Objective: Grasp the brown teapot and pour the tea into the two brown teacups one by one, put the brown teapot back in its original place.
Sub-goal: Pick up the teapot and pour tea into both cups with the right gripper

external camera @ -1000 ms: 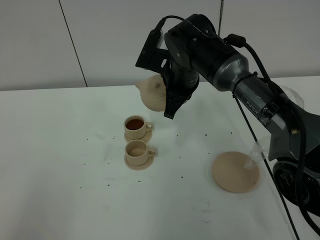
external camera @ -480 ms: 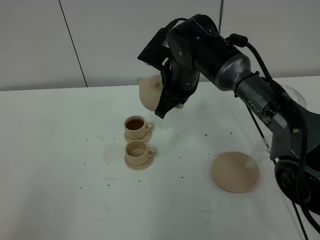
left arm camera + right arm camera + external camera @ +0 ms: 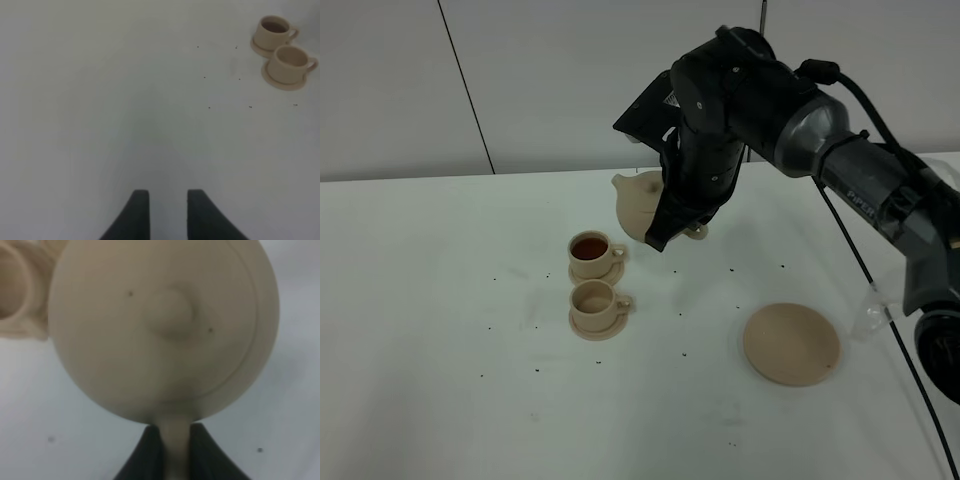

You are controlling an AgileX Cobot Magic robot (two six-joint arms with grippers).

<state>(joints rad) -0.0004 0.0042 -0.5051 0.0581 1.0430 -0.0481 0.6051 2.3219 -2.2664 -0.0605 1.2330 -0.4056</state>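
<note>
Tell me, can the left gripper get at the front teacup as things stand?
Probably yes. In the left wrist view the left gripper is open, and only speckled table lies between it and the front teacup. The brown teapot hangs farther back, held by the right gripper.

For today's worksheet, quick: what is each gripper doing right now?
Left gripper: slightly open, empty.
Right gripper: shut on the teapot, by its handle.

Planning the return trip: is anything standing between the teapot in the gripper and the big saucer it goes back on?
Nothing visible. Between the brown teapot and the large saucer is only table with dark specks; both teacups sit to the other side.
</note>
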